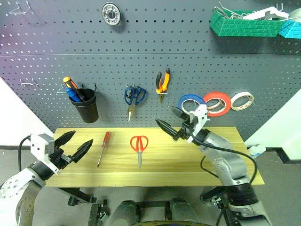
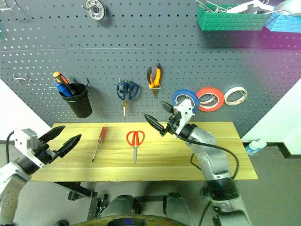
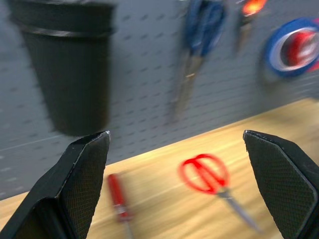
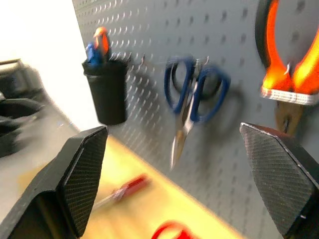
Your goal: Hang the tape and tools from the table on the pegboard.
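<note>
The right gripper (image 1: 170,121) hangs at frame centre, above the far edge of the table (image 1: 225,155), its two black fingers spread wide and empty. The left gripper (image 1: 75,143) sits at lower left over the table's left end, fingers also apart and holding nothing.

Just behind the right gripper, the blue tape (image 1: 189,100) already hangs on the pegboard (image 1: 141,61), beside a red-orange roll (image 1: 219,103) and a white roll (image 1: 242,100). The orange-and-black pliers (image 1: 162,83) hang above centre. So two items look done.

Two remain on the wood: the red-handled scissors (image 1: 139,146) at centre and the slim red screwdriver (image 1: 104,147) to their left, near the left gripper. Neither is touched.

The right gripper's arm covers part of the blue roll, so its hook cannot be made out. The blue scissors (image 1: 134,96) and black cup (image 1: 86,105) belong to the board already. The blue bin (image 1: 242,24) at upper right is cut off by the frame.
</note>
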### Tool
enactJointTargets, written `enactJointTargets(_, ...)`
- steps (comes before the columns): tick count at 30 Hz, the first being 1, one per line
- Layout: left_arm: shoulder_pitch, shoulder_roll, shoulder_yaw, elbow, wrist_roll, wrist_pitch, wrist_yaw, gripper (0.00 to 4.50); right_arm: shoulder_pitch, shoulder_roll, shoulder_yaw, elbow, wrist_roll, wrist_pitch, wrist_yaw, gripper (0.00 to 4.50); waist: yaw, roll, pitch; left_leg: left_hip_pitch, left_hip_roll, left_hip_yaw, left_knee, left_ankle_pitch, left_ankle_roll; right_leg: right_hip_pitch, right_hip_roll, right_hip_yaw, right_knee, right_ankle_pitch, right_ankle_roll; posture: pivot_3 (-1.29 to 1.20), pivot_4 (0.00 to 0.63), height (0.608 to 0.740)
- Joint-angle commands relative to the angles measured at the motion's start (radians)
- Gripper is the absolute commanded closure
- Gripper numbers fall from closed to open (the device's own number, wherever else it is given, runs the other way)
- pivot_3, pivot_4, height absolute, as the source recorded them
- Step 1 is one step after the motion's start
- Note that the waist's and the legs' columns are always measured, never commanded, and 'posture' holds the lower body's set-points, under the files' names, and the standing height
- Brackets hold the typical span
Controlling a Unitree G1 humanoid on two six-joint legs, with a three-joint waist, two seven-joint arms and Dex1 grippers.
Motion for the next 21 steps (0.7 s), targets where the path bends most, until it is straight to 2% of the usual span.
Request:
enactJointTargets(1, -0.065, -0.023, -0.091, 0.044, 0.091, 0.005, 0.064, 0.00, 0.011, -0.090, -0.083, -0.073, 0.217, 0.181, 0.130, 0.06, 0.006, 0.000, 0.000, 0.000, 0.000, 0.000, 0.000, 0.000, 0.001, 0.000, 0.000, 0.000, 0.000, 0.000, 0.000, 0.01, 0.000, 0.736)
enactJointTargets(5, -0.150, -0.052, -0.205, 0.119, 0.208, 0.049, 0.154, 0.00, 0.052, -0.157, -0.116, -0.051, 0.191, 0.171, 0.172, 0.06, 0.008, -0.002, -0.001, 0.000, 0.000, 0.000, 0.000, -0.001, 0.001, 0.000, 0.000, -0.001, 0.000, 0.000, 0.001, -0.02, 0.004, 0.736)
enactJointTargets(12, -0.272, -0.143, -0.381, 0.219, 0.324, 0.203, 0.273, 0.00, 0.122, -0.238, -0.147, -0.068, 0.108, 0.079, 0.231, 0.06, -0.001, -0.001, -0.001, 0.000, 0.000, 0.001, 0.000, -0.001, 0.001, 0.000, 0.000, 0.000, -0.001, 0.000, 0.004, -0.06, 0.020, 0.736)
enactJointTargets(21, -0.440, -0.301, -0.495, 0.379, 0.419, 0.310, 0.406, 0.00, 0.242, -0.247, -0.236, -0.108, 0.075, 0.020, 0.204, 0.06, -0.020, -0.002, 0.002, -0.001, 0.001, 0.001, 0.000, -0.001, 0.001, 0.000, 0.000, -0.001, -0.001, 0.001, 0.006, -0.13, 0.047, 0.736)
